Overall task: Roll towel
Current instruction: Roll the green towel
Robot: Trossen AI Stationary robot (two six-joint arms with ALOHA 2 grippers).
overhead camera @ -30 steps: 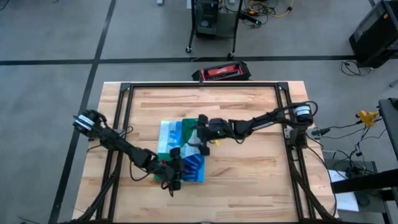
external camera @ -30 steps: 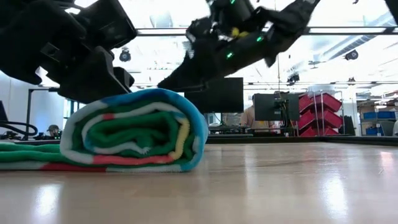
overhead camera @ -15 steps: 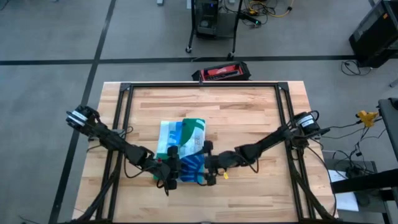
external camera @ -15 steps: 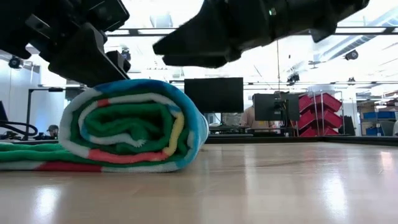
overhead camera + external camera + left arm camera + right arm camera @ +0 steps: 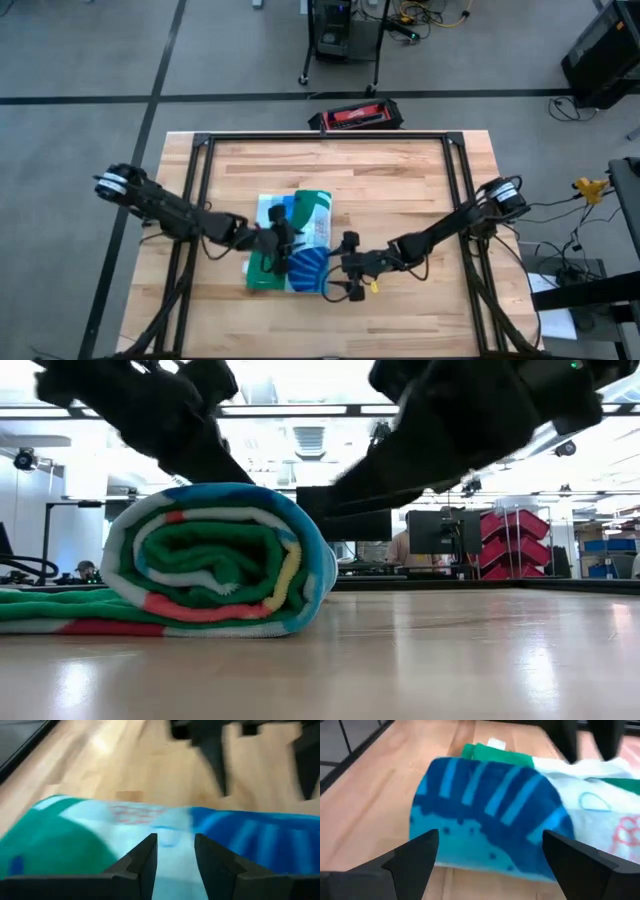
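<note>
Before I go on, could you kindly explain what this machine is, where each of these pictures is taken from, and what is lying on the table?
It is a robot with two dark jointed arms at a wooden table; each arm ends in a two-finger gripper. One picture looks straight down from above, one looks level across the table top, and two come from cameras on the arms' wrists.

On the table lies the towel, already partly rolled: the level view shows the spiral end of the roll, with a flat part trailing off to one side.

The left gripper is over the towel, its fingers a little apart just above the cloth; I cannot tell whether they pinch it. The right gripper is beside the blue end of the roll, its fingers spread wide and holding nothing.
</note>
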